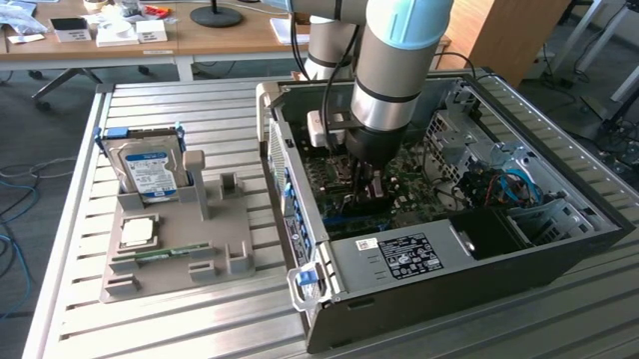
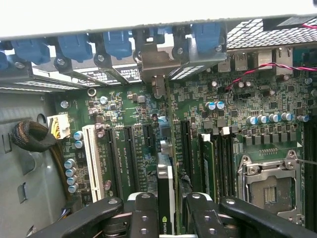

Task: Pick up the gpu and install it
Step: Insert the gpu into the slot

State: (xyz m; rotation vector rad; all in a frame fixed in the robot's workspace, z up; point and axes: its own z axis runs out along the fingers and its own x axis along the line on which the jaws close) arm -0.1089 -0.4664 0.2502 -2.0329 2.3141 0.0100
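**Nearly seated: graphics card held over its slot**

Now the gripper (image 2: 166,208) is partly closed on the gpu (image 2: 166,191), which stands edge-on between the two black fingers (image 2: 141,213), its metal end bracket (image 2: 158,62) up against the row of rear openings with blue clips (image 2: 116,44). In the exterior view the arm (image 1: 394,67) reaches straight down into the open computer case (image 1: 559,247), with the gripper (image 1: 364,183) low over the motherboard (image 1: 420,176). The card sits in line with one of the long slots beside the white slot (image 2: 94,161); whether it is pressed fully home I cannot tell. Picking up looks done, and the install is well under way, with the card not yet released. Outside the case, on the exterior view's left, a grey holder tray (image 1: 170,258) keeps a hard drive (image 1: 150,168) upright.
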